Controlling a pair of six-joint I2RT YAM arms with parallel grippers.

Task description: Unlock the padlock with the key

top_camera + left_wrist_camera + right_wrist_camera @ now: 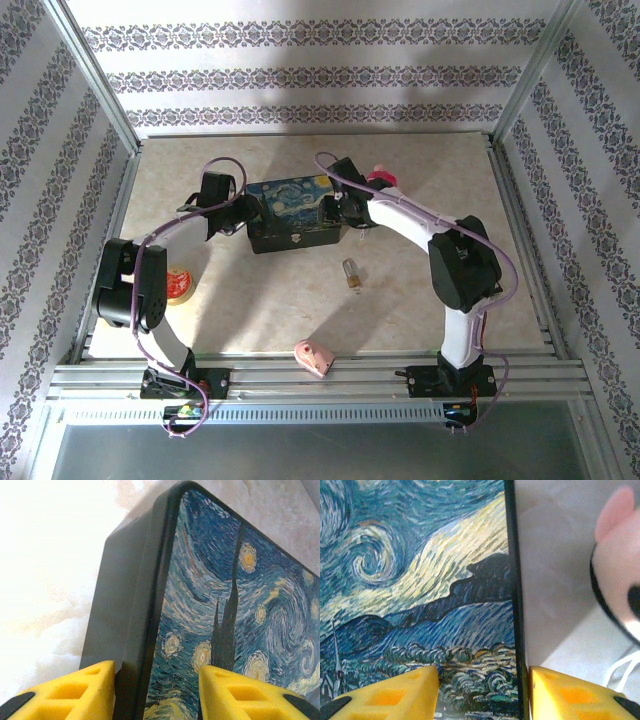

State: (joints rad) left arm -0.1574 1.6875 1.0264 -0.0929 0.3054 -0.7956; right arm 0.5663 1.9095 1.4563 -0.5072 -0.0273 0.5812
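A red and yellow roll [178, 282] lies on the desk [430, 160] beside the left arm; the left claw [245, 212] is at the painted box's [295, 212] left end, its jaws apart, one yellow finger [65, 692] against the black side wall, the other [245, 695] over the lid; a pink wedge [314, 357] sits at the near edge; the right claw [346, 212] is at the box's right end, jaws apart and astride the rim, one finger [395, 697] above the lid, the other [575, 695] above bare desk; the padlock [351, 272] lies on the desk in front of the box, near it but apart from both claws; a pink, rounded object [620, 560] sits just right of the box.
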